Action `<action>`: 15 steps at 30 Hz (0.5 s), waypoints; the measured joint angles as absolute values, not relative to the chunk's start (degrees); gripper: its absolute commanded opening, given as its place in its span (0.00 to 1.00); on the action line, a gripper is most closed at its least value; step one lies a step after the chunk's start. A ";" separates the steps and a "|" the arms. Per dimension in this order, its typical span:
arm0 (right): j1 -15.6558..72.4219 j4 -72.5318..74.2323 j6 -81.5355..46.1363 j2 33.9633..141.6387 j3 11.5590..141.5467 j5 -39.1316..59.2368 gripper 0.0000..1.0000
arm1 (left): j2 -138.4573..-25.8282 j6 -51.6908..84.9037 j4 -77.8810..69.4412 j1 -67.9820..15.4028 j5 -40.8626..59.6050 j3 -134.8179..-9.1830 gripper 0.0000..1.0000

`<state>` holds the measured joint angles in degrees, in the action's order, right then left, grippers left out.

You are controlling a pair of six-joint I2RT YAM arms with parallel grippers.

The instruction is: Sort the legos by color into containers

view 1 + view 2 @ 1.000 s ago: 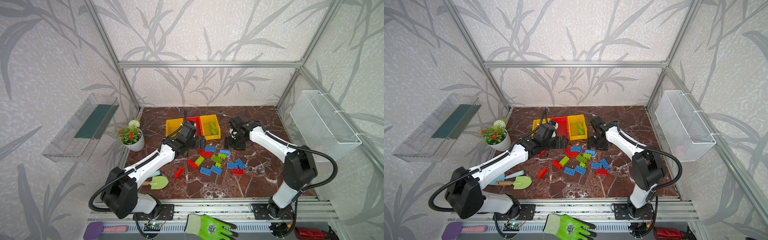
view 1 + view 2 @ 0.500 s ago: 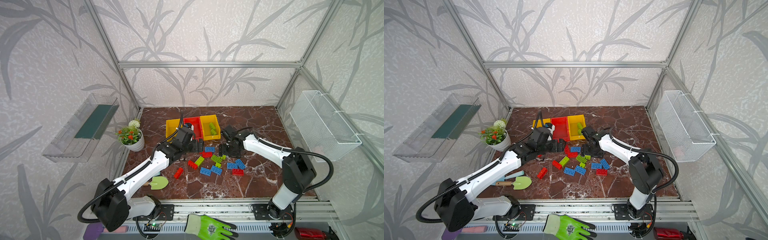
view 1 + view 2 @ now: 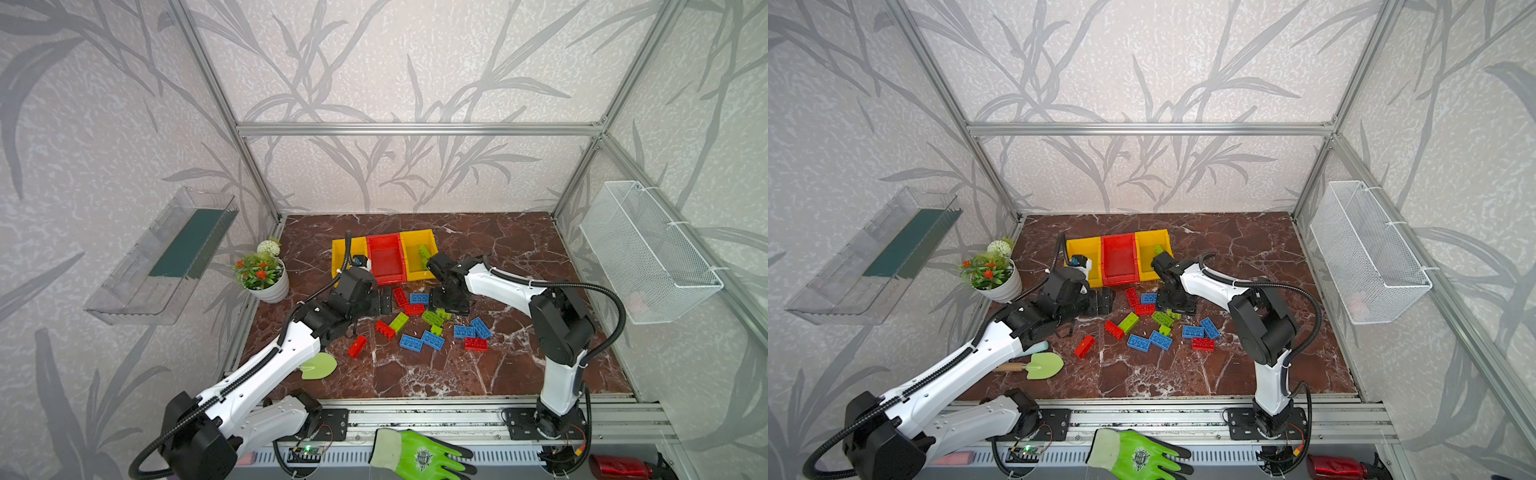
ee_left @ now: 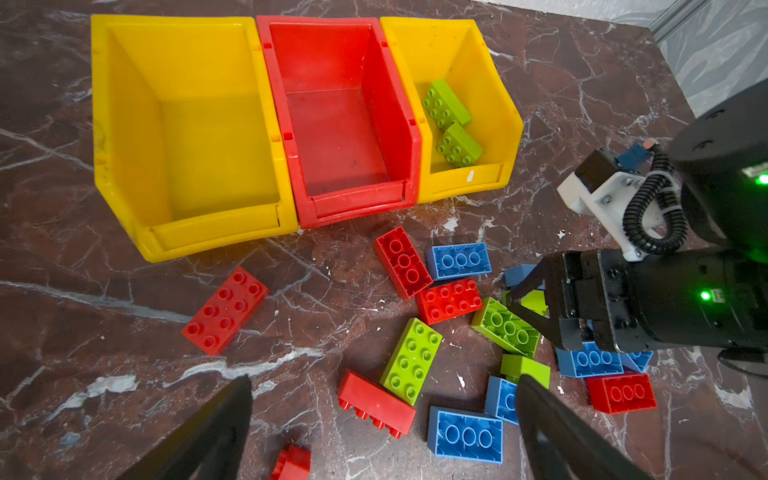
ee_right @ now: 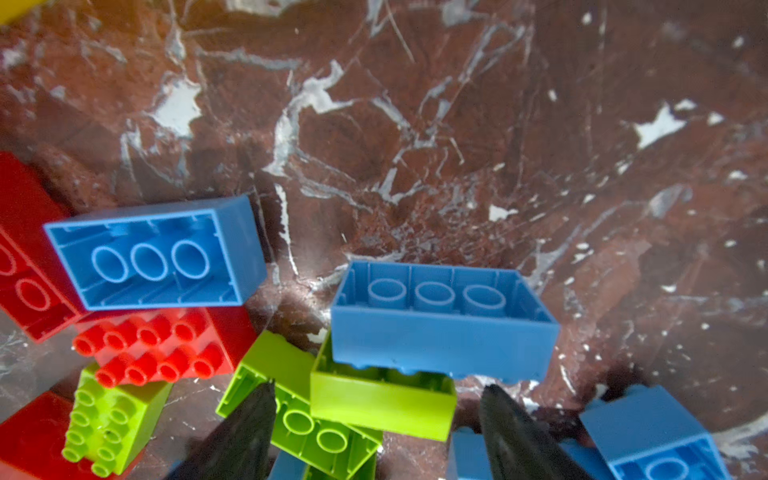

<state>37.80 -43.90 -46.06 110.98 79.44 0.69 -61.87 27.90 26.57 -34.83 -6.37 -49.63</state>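
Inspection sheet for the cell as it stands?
Surface: marble-look tabletop, no spills seen.
Job's things: left yellow bin and red bin empty; right yellow bin holds two green bricks; loose bricks in front.
Clutter: potted plant, green shovel on table; glove on front rail.
Grippers: left gripper open over bricks; right gripper open, straddling a green brick.
Cables: black conduit along both arms.
Surroundings: clear tray left wall, mesh basket right wall.

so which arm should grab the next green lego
Right, probably: the right end effector sits low in the pile, open around a green lego, close to the yellow bin holding greens. The left end effector hangs open higher up.
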 measured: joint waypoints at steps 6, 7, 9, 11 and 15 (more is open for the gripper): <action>37.80 -45.28 -47.18 114.50 82.17 0.16 0.65 | -62.52 26.06 26.65 -34.28 -6.87 -49.63 0.98; 37.80 -45.67 -47.37 114.83 82.52 0.01 0.63 | -62.78 25.76 26.65 -34.04 -6.85 -49.63 0.98; 37.80 -46.17 -47.70 115.18 82.89 -0.23 0.56 | -63.44 25.12 26.65 -33.65 -6.72 -49.63 0.98; 37.80 -46.83 -48.29 115.26 82.89 -0.58 0.49 | -63.96 24.71 26.65 -33.12 -6.50 -49.63 0.98; 37.80 -47.57 -48.69 115.37 83.13 -0.84 0.46 | -64.82 23.66 26.61 -31.90 -5.69 -49.67 0.98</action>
